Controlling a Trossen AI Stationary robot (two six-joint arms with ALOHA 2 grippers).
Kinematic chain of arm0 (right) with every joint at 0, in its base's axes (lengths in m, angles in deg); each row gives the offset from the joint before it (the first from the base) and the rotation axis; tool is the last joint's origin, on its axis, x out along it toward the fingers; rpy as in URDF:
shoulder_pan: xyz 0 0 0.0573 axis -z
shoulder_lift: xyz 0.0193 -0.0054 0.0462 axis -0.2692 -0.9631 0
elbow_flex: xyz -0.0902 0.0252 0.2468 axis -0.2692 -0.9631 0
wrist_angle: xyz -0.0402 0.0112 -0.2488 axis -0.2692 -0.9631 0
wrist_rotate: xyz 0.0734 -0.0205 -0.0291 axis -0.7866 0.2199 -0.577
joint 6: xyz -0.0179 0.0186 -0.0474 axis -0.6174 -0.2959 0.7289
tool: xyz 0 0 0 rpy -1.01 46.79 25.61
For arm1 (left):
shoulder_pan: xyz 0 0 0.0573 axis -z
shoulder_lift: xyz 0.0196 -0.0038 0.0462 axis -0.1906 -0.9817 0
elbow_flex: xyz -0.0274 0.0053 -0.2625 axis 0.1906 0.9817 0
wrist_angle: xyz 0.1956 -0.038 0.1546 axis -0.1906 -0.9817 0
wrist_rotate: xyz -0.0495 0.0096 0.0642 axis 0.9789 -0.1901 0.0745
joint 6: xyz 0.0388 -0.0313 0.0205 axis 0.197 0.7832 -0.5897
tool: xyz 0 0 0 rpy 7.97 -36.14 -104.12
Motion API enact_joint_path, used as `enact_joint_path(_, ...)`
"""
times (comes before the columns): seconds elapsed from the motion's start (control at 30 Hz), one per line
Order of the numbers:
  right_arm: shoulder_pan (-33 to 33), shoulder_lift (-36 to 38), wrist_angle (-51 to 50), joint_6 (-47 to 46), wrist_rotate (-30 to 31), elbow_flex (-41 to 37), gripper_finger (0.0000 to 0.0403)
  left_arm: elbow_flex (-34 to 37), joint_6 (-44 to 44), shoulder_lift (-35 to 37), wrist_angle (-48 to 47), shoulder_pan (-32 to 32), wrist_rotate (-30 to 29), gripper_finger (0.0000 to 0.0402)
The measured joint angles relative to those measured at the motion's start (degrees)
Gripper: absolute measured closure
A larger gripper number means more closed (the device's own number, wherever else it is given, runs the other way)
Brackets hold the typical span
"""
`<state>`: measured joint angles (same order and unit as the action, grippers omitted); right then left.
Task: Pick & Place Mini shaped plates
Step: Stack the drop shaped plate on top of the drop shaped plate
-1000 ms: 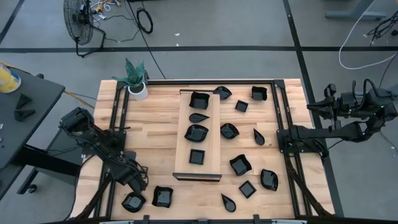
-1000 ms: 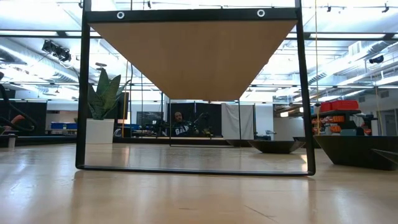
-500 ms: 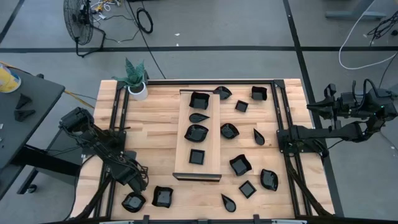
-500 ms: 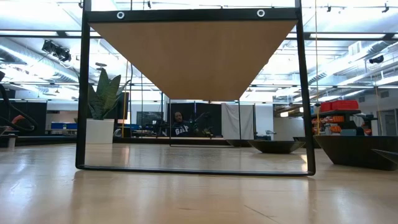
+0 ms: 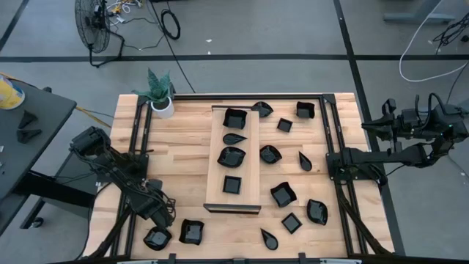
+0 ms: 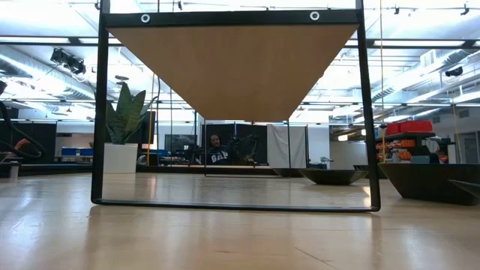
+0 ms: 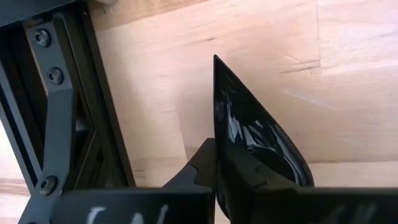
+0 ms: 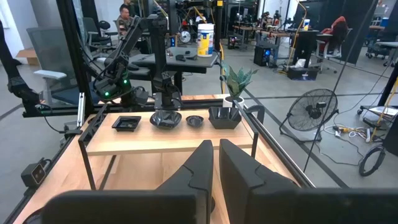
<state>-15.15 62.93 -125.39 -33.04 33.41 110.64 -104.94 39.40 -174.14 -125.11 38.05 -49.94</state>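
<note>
My left gripper point(image 5: 157, 226) point(image 7: 224, 177) points down at the table's near left corner, shut on a glossy black teardrop plate point(image 5: 157, 238) point(image 7: 249, 130). A wavy-rimmed black plate point(image 5: 192, 232) sits just to its right. Several more mini shaped plates lie on the table's right half point(image 5: 283, 193), and several stand on the raised pale board point(image 5: 233, 158). My right gripper point(image 5: 372, 126) point(image 8: 216, 163) waits, shut and holding nothing, high above the table's right edge. My left gripper pinches the teardrop plate's rim point(image 7: 217, 146) between its two fingers, one finger point(image 7: 198, 165) outside the wall and the other point(image 7: 258, 186) inside the hollow. The fingers come from above, pointing down. I cannot tell whether the plate is lifted off the table.
The board stands on a black frame point(image 6: 97, 112) in the table's middle. A black rail point(image 7: 56, 106) runs close beside my left gripper. A white pot with a green plant point(image 5: 160, 94) stands at the far left corner. Bare wood lies between rail and board point(image 5: 179, 161).
</note>
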Motion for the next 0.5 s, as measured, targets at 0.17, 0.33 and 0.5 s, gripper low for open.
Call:
enact_joint_path(0.17,0.0,0.0,0.0,0.0,0.0,0.0,0.0369,0.0,-0.1,0.0,-0.1,0.0,-0.2,0.0397)
enact_joint_path(0.33,0.0,0.0,0.0,0.0,0.0,0.0,0.0369,0.0,-0.8,0.0,-0.1,0.0,-0.1,0.0393)
enact_joint_path(0.5,0.0,0.0,0.0,0.0,0.0,0.0,0.0369,0.0,-1.5,1.8,-0.1,0.0,-2.3,0.0396)
